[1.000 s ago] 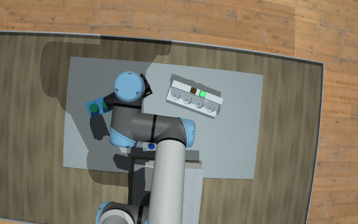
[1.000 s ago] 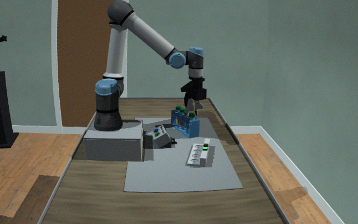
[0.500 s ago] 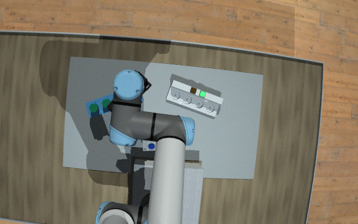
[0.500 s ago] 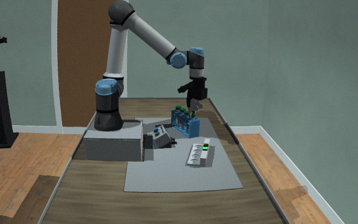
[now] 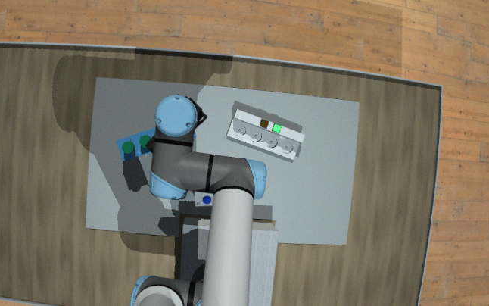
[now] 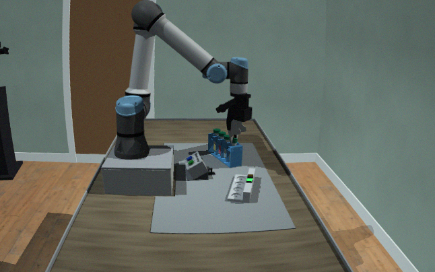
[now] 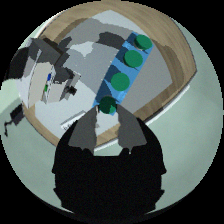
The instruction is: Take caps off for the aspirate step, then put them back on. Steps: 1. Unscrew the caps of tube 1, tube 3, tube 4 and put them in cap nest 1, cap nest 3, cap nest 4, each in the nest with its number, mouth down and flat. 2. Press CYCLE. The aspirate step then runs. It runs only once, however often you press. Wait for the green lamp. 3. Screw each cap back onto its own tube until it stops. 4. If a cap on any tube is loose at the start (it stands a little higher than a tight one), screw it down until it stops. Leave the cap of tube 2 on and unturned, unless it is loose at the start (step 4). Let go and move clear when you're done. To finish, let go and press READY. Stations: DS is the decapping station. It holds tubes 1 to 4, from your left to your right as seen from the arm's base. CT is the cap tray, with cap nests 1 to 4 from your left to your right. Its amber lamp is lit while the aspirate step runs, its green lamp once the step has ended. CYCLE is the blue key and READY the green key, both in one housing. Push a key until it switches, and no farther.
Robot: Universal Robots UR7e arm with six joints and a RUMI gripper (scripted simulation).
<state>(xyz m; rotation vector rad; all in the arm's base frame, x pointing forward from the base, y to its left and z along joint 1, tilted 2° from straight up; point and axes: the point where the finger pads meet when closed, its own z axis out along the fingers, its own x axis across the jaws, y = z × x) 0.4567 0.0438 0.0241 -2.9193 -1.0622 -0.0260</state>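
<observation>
Green caps point(image 7: 120, 80); blue rack point(image 6: 233, 156); grey mat point(image 5: 314, 198); green lamp point(image 5: 276, 128) lit, neighbour possibly brown.

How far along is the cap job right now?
Done: green lamp lit, cap tray nests hold no caps, all four caps on at the decapping station. In hand: the claw is shut on the end tube's cap. Left: let go, press the READY key.

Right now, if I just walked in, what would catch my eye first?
Probably the big grey and blue arm bending over the table, its black gripper shut on a green cap at the near end of a blue rack of four capped tubes. Next, the bright green lamp on the white tray, nearer the front on the grey mat.
</observation>
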